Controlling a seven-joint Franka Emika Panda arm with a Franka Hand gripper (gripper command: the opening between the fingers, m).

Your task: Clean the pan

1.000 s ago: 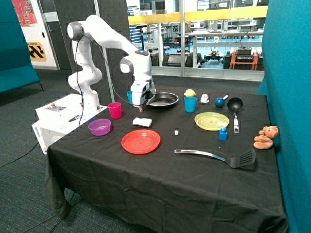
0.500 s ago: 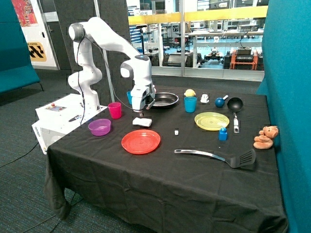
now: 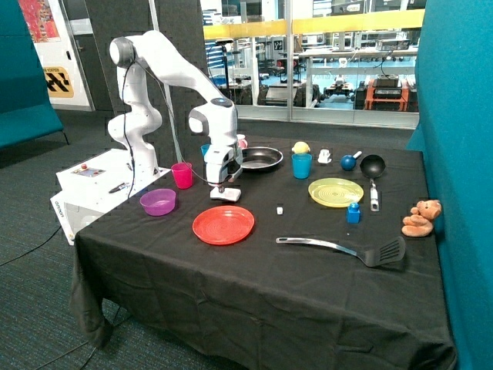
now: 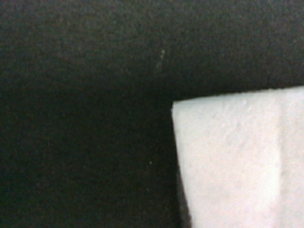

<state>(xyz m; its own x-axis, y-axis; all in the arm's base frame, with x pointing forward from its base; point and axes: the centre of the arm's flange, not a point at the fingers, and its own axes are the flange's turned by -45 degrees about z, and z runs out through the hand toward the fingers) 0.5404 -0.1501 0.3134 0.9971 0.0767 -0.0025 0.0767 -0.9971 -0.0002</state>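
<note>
Lowered from beside the pan [image 3: 259, 158], hand [image 3: 222, 187] meets white sponge [image 3: 226, 193]; grip unclear.

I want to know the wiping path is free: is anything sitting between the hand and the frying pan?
Nothing visible. The hand is low over the white sponge on the black cloth, and the pan lies just behind it with bare cloth between. The teal cup stands off to the pan's side.

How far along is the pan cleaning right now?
Nothing looks done: the pan sits untouched behind the sponge. In hand: the gripper is low over the white sponge, which fills part of the wrist view on the black cloth. Left: grasp it, carry it to the pan, wipe.
</note>
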